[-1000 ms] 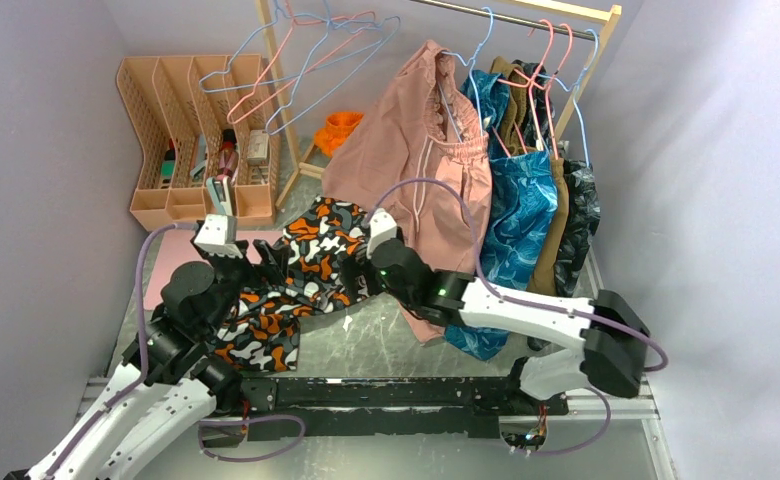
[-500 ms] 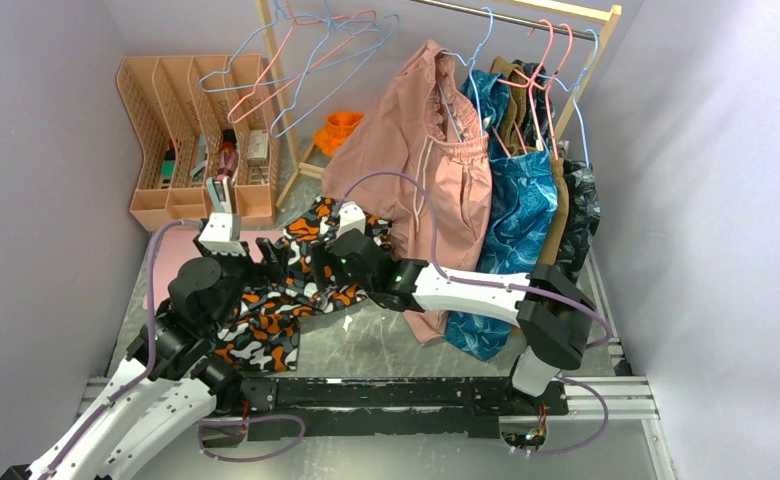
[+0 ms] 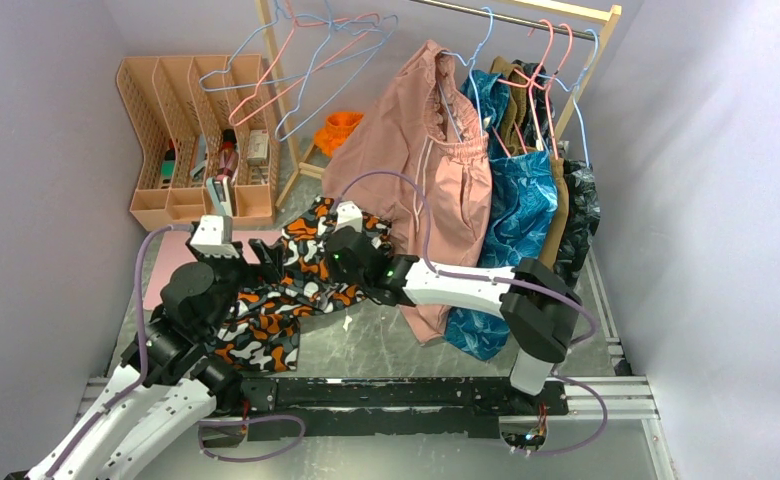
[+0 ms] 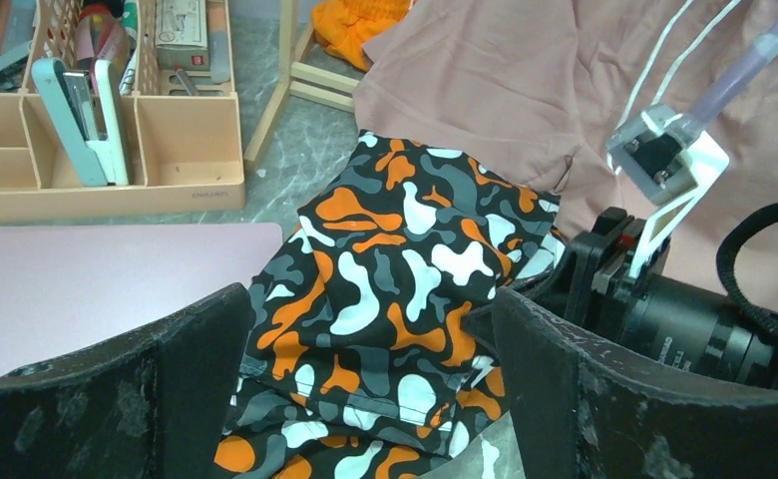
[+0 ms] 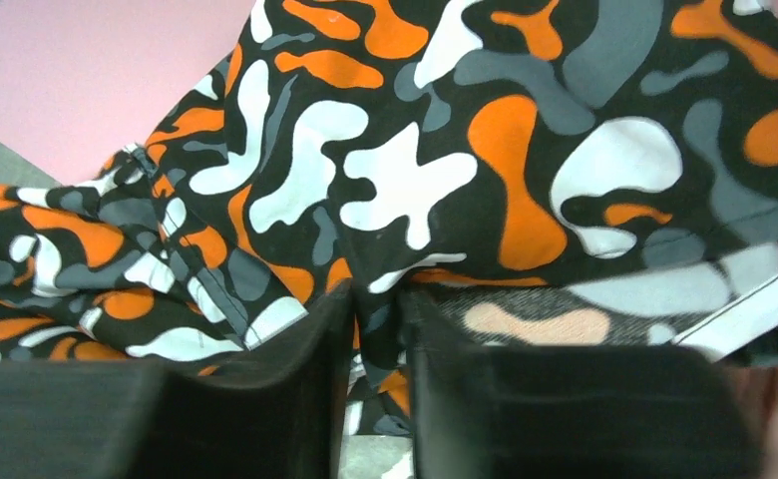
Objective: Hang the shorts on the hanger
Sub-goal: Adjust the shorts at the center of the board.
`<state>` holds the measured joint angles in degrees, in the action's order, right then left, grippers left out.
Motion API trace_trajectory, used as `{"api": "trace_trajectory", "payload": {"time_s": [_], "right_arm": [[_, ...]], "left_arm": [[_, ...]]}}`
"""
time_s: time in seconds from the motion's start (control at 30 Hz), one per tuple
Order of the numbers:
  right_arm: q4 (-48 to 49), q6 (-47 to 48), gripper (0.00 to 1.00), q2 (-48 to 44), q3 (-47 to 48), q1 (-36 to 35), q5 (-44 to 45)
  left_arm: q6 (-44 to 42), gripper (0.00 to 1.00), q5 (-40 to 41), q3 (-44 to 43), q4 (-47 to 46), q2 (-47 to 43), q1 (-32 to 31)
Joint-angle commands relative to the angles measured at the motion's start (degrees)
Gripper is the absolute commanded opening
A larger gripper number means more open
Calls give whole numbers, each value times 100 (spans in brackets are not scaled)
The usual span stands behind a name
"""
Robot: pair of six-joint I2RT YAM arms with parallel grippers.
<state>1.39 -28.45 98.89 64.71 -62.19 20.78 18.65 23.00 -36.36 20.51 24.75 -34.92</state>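
Two hands: both at the shorts, neither lifting yet.
step: pickup phase; garment not yet off the worktop (image 3: 386, 345), hanger untouched.
shorts (image 3: 296, 280): crumpled heap on worktop between the two arms, partly over a pink mat (image 3: 161, 275), far edge just beside the hanging pink garment (image 3: 416, 160). Orange/black/white/grey blotch print.
right hand (image 5: 375, 329): fingers nearly together w/ a fold of the shorts pinched in the narrow gap, per wrist view. Reads as clenched on the fabric. How deep the bite is, can't tell.
left hand (image 4: 365, 399): released, fingers spread wide, shorts lying between and below them in wrist view. Not gripping anything.
hanger (image 3: 266, 75): light-blue one hangs w/ pink hangers on the rack upright at back, well apart from the shorts. Which blue wire belongs to which hanger in that cluster is hard to sort from above.
rack: wooden rail (image 3: 526, 15) at back right, several garments already hung.
organiser (image 3: 196, 140): peach tray at back left, near the left hand, not involved.
next move (my read): left hand needs to close on the waistband or an edge opposite the right grip, then both lift so the fabric hangs flat enough to thread over the hanger bar.
risk (my read): single-fold pinch may slip, or drag the pink garment's hem along since it sits so close.
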Motion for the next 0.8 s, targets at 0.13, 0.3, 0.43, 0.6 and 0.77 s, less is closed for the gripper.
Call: {"api": "trace_trajectory", "payload": {"time_s": [0.13,0.3,0.43,0.6,0.77], "right_arm": [[-74,393,0,-821,180,453,-774],[-343,1029,0,-1858,241,456,-1484],[-538,1426,0,-2548,90,456,-1513],[-764,1418,0,-3046,-317,457,-1379],[-612,953,0,-3404,-927,452,-1633]], "left_arm": [[27,93,536,-211,198,99,113],[-53,93,478,-100,25,-164,122],[-188,93,52,-7,-187,-333,118],[-264,93,-245,36,-312,-401,118],[-234,93,-256,19,-287,-351,118]]}}
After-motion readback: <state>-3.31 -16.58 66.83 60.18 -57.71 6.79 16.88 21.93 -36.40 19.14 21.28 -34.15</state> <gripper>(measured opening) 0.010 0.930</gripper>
